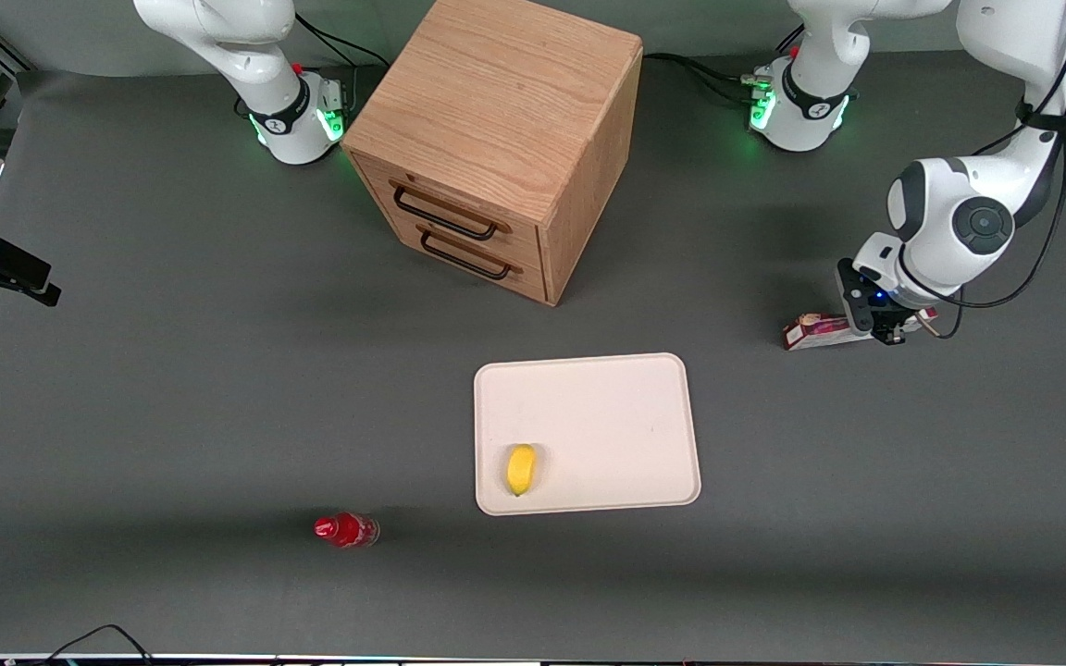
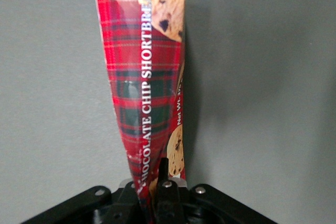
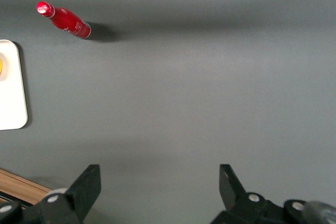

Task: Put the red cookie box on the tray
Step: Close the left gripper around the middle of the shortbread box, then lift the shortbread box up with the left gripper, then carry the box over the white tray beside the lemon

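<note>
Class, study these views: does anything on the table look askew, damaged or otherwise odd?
The red cookie box looks pinched narrow where the pincer grips it, toward the working arm's end of the table. A yellow fruit already sits on the tray.

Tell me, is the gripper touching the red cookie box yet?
Touching. In the left wrist view the gripper has its fingers against both faces of the red cookie box, with no gap. The front view puts it around the box's middle, toward the working arm's end of the table.
</note>
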{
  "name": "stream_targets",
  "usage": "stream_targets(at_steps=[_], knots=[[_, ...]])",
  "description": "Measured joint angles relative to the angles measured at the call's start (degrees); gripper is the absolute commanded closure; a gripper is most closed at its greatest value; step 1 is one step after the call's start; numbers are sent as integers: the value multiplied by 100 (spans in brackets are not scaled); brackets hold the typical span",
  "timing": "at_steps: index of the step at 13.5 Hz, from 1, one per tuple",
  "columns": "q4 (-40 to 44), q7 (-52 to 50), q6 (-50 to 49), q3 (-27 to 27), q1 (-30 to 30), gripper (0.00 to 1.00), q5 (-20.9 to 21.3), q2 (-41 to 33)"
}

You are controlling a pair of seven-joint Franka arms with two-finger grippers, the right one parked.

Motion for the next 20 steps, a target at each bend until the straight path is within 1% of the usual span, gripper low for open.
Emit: stream_targets(at_steps=[2, 5, 10, 12, 14, 17, 19, 20], knots=[[413, 0, -607, 0, 0, 100, -6, -90], [1234, 0, -1906, 3, 1, 100, -15, -462], [2940, 0, -4541, 56, 2, 100, -32, -1053], [3637, 0, -5387, 72, 3, 100, -35, -1155], [4095, -56, -5824, 74, 2, 100, -43, -1171], [4189, -593, -5857, 68, -2, 100, -156, -1124], [4194, -1483, -5842, -32, -70, 100, -321, -1061], [4202, -2104, -5787, -201, -126, 100, -360, -1029]])
